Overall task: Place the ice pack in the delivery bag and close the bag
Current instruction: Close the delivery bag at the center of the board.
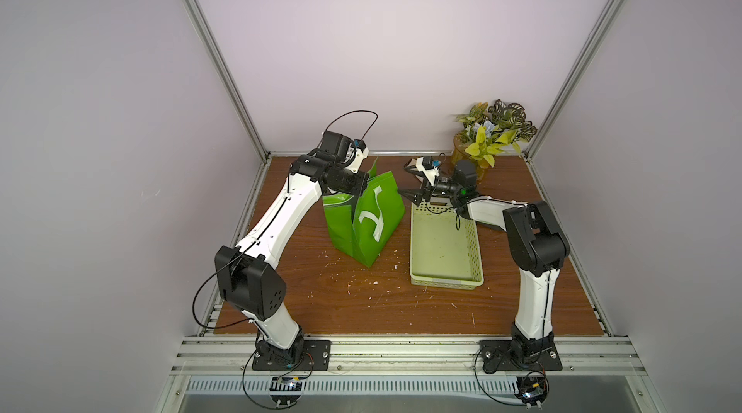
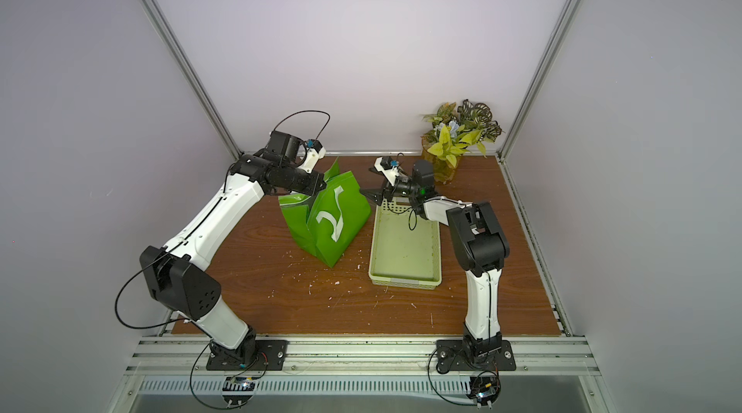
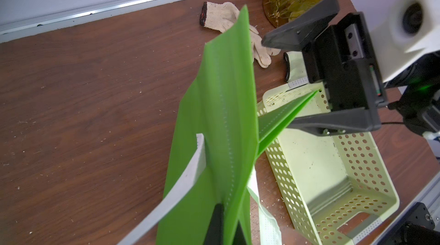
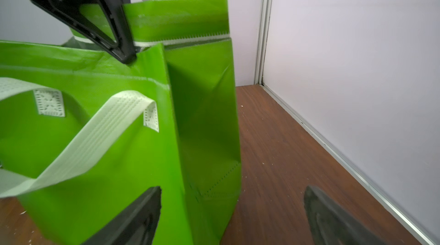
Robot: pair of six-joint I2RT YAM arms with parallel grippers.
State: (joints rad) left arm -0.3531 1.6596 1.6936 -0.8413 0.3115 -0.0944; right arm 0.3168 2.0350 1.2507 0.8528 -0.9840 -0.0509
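Left gripper [image 4: 126,57]: fingers pressed together, pinching the upright top flap of the bright green soft delivery bag [image 1: 373,222] on its far left side. In the left wrist view the flap runs straight up out of the closed fingers.

The bag stands near the middle of the brown wood-grain table [image 1: 361,302], mouth up. One white strap handle [image 4: 95,136] droops over its side, and a white mark shows in both top views.

Right gripper [image 1: 404,179]: fingers spread wide, holding nothing. It hangs at the bag's right edge, over the far end of the pale green perforated plastic basket [image 1: 445,280], which sits just right of the bag. The bag's upper right corner pokes into the gap between the spread fingers; I cannot tell whether it touches them.

I cannot pick out the ice pack in any view.

A cream knitted work glove [image 3: 228,17] lies on the table beyond the bag. A potted leafy plant [image 1: 490,134] stands in the far right corner.
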